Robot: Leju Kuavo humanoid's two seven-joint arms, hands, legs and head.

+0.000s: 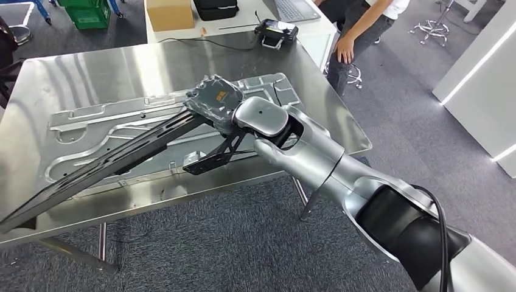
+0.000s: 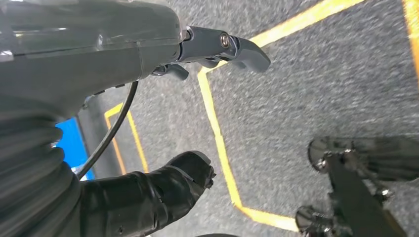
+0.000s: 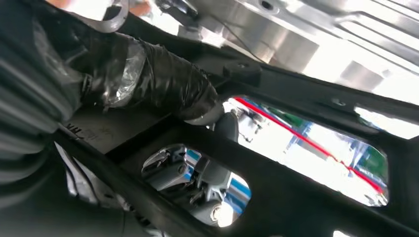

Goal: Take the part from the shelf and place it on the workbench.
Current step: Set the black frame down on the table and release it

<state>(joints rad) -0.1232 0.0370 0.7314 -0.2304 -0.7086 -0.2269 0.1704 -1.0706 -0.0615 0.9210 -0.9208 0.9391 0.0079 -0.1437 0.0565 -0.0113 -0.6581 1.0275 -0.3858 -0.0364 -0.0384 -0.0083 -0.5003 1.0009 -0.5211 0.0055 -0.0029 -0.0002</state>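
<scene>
A long black frame-shaped part (image 1: 122, 155) lies slanted across the steel workbench (image 1: 91, 73), over a silver pressed metal panel (image 1: 97, 121). My right hand (image 1: 214, 100) grips the part's upper end near the table's middle; its other end reaches the near left corner. In the right wrist view the taped thumb (image 3: 163, 86) presses on the black part (image 3: 296, 197), with the shiny panel (image 3: 296, 34) beyond. My left hand (image 2: 163, 54) hangs over the grey floor, fingers apart, holding nothing.
A person (image 1: 359, 30) sits near the table's far right corner. Behind it, a second table carries a cardboard box (image 1: 169, 13), a laptop (image 1: 295, 9) and a black device (image 1: 277, 30). A chair base (image 2: 356, 187) and yellow floor lines lie below my left hand.
</scene>
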